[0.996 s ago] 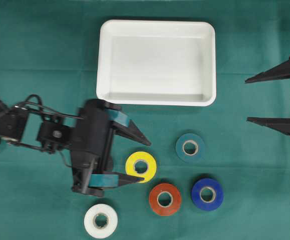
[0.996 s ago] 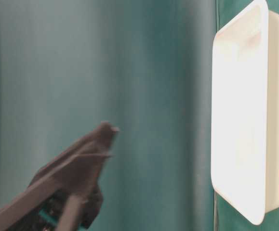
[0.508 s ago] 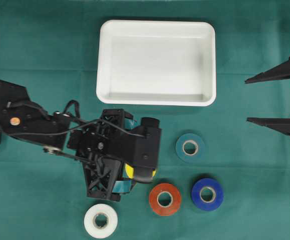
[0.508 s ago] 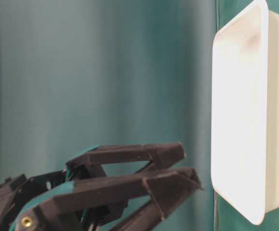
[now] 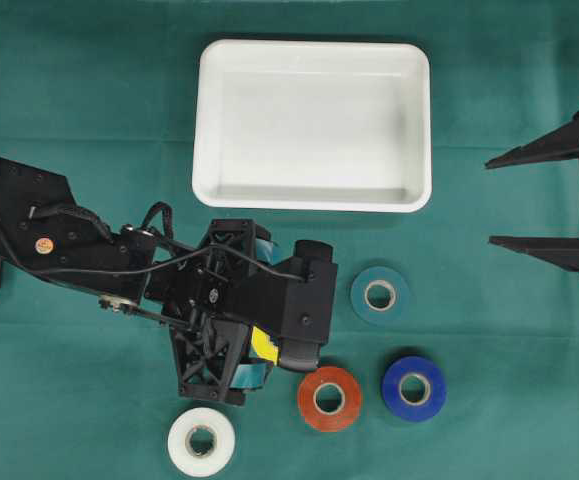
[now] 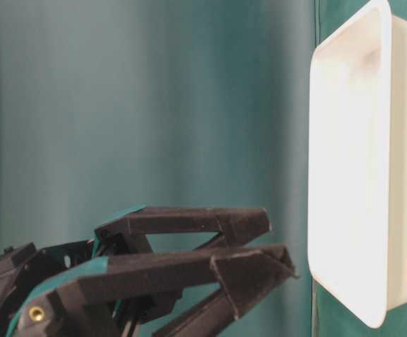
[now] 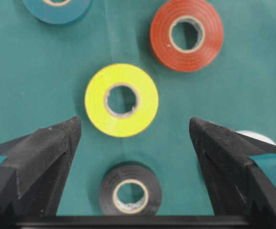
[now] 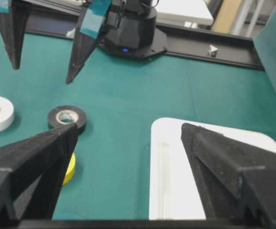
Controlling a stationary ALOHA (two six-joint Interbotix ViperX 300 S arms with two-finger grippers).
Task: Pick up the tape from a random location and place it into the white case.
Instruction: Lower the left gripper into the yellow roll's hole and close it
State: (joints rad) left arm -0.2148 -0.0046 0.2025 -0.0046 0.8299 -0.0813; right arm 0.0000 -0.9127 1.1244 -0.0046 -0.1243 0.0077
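Overhead: my left gripper (image 5: 259,350) points down over the yellow tape (image 5: 264,347), which shows only as a sliver under the wrist. White case (image 5: 313,124) lies far centre on the green desk (image 5: 89,120). Red tape (image 5: 329,398), blue tape (image 5: 413,388) and teal tape (image 5: 380,295) sit to the right of my left arm, white tape (image 5: 201,441) near. My right gripper (image 5: 499,200) at the right edge, fingers wide, holding nothing.

Table level: left fingers (image 6: 245,225) sharp, near the case (image 6: 347,161).

Left wrist: fingers (image 7: 47,148) wide, holding nothing. Yellow tape (image 7: 121,99) lies flat just beyond the tips; black tape (image 7: 130,190) between them, untouched.

Right wrist: fingers (image 8: 37,157) wide; case corner (image 8: 176,167) below.
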